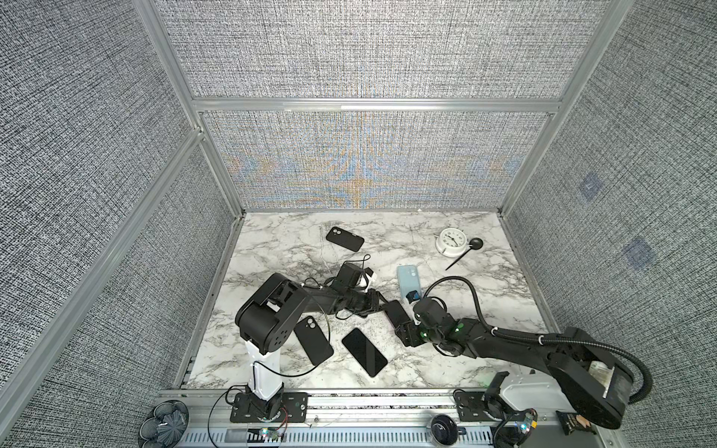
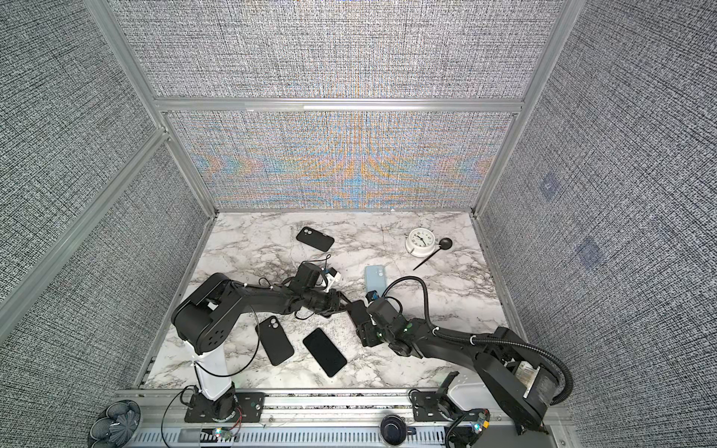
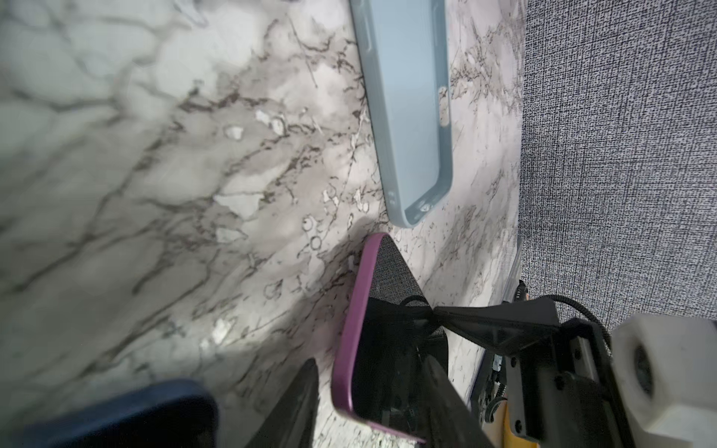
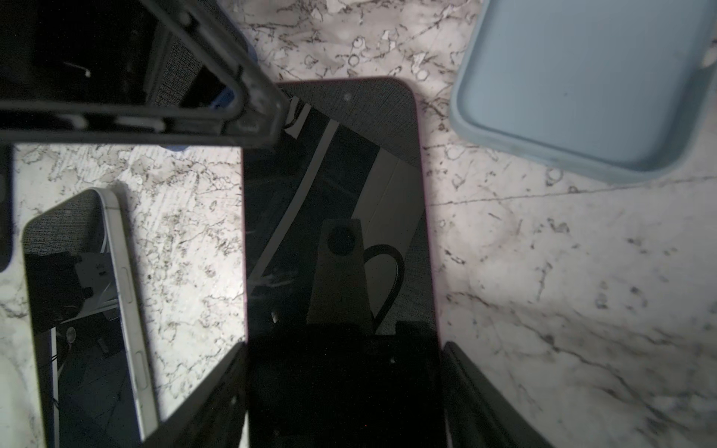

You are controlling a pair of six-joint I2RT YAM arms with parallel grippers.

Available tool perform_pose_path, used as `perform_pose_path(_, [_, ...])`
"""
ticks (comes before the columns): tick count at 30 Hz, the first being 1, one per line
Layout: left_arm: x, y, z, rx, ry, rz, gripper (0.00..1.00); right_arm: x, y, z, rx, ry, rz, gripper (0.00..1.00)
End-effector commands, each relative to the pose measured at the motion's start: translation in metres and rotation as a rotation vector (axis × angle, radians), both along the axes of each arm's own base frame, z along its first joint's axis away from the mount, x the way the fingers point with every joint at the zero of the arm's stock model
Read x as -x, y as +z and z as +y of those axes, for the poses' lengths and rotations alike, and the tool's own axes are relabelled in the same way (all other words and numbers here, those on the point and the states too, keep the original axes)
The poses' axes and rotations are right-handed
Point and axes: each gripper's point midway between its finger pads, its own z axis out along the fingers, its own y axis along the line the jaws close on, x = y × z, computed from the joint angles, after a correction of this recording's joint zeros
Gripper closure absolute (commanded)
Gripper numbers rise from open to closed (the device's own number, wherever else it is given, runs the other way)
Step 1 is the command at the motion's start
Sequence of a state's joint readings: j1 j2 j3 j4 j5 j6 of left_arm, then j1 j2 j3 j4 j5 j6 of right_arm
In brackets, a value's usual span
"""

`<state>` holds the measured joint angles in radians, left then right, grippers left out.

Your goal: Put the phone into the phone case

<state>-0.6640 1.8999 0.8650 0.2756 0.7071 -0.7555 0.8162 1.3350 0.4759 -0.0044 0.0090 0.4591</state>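
Marble table point(image 1: 485, 310), seen from above and from both wrists. Nearest the front edge, behind and to one side of both sets of jaws, a loose phone point(image 1: 364, 351) lies screen up beside a black case point(image 1: 313, 339); neither is touched. At mid-table the right gripper point(image 4: 343, 347) clamps a purple phone point(image 4: 337, 186) across its width near one end, with a finger against each long edge and the screen up. The left gripper point(image 1: 381, 305) meets it from the opposite side, its jaws partway apart and straddling the phone's free end. A sliver of table shows between one left finger point(image 3: 298, 399) and the purple edge, so no second grip is visible. Just beyond that free end, ahead of the right jaws, a blue case point(image 4: 582, 77) lies open side up and empty, near the phone but not touching it. Far past both grippers sit a second black case point(image 1: 344, 238) and a clock point(image 1: 450, 242). Judged progress: the phone is in hand, but nothing is in any case. Lining it up over a case, likely the blue one, and pressing it in remain.
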Motion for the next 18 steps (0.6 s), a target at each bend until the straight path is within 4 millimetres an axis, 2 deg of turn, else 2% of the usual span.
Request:
perform_pose_path(1, [-0.0026, 0.0025, -0.004, 0.024, -0.015, -0.021, 0.61, 0.0258, -0.0209, -0.0128, 0.058, 0.022, 0.128, 0.3])
perform_pose_path(11, [-0.002, 0.0026, -0.0053, 0.037, -0.02, -0.02, 0.77, 0.0256, -0.0246, -0.0125, 0.07, 0.033, 0.132, 0.31])
perform_pose_path(18, [0.0026, 0.0071, -0.0038, 0.048, -0.029, -0.019, 0.84, 0.0245, -0.0281, -0.0138, 0.093, 0.036, 0.136, 0.29])
